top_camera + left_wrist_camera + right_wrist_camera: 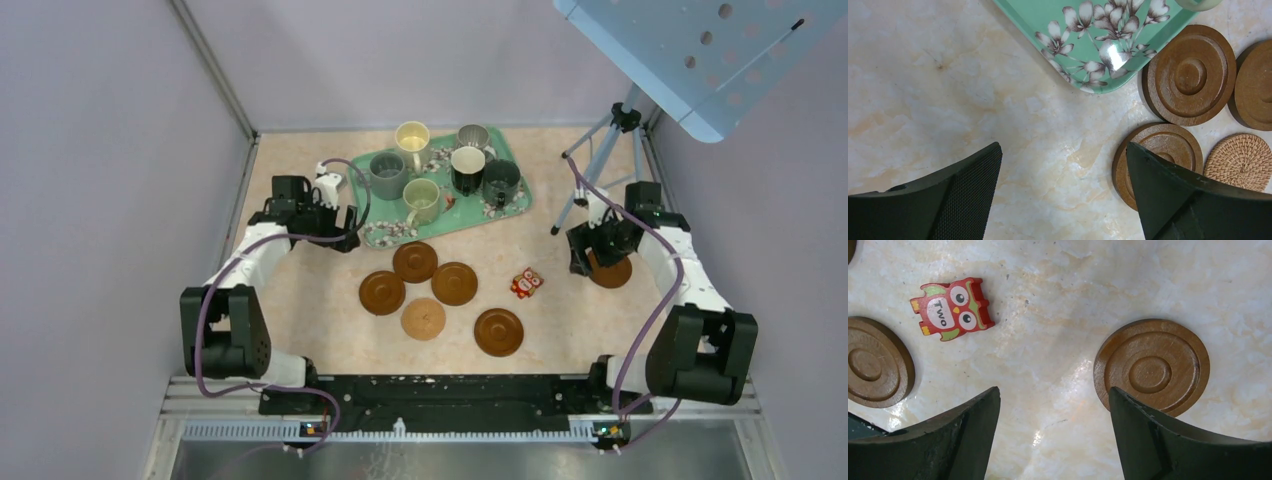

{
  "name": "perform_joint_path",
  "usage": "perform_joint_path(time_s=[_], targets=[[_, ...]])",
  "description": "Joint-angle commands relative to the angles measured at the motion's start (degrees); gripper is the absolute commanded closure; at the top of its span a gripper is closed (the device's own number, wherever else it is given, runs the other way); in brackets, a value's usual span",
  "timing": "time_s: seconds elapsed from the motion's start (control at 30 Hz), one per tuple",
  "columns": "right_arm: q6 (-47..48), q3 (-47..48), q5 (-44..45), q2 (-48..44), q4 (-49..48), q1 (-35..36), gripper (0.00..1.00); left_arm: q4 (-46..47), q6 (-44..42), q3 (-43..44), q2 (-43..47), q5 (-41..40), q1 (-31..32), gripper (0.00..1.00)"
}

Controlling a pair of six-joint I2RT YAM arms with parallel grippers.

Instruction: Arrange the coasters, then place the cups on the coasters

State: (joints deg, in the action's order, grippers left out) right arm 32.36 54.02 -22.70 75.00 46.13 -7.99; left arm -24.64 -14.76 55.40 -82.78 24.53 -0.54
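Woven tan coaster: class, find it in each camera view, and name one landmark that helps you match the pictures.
Top external: woven tan coaster, near middle of the coaster cluster.
Left wrist: at the right edge, lower half.
Right wrist: not in it.
Landmark: green floral tray, shown in the top and left wrist views.

1. A green floral tray (470,208) lies skewed at 12 o'clock on the marbled table (320,320).
2. A red owl trinket (526,283), lettered "Two", lies between 4 and 5 o'clock of the tray, well apart from it.
3. A tripod (625,118) stands at 2 o'clock, under a perforated blue panel (700,50).
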Motion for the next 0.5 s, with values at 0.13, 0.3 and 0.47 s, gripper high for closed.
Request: perform_joint_path(time_s=[0.13,0.3,0.47], targets=[[0.4,2.2,1.8,2.5,-1.7,-3.0,0.21,-2.7,-1.3,2.0,3.8,2.4,0.4,0.01],[-0.7,4.2,-1.6,3.8,-0.8,-1.8,0.22,-2.6,-1.1,2.0,3.3,2.3,0.4,0.01],[-1.5,4.7,-2.0,3.4,-0.9,7.0,0.22,-2.6,-0.8,2.0,3.2,3.0,0.4,0.01]])
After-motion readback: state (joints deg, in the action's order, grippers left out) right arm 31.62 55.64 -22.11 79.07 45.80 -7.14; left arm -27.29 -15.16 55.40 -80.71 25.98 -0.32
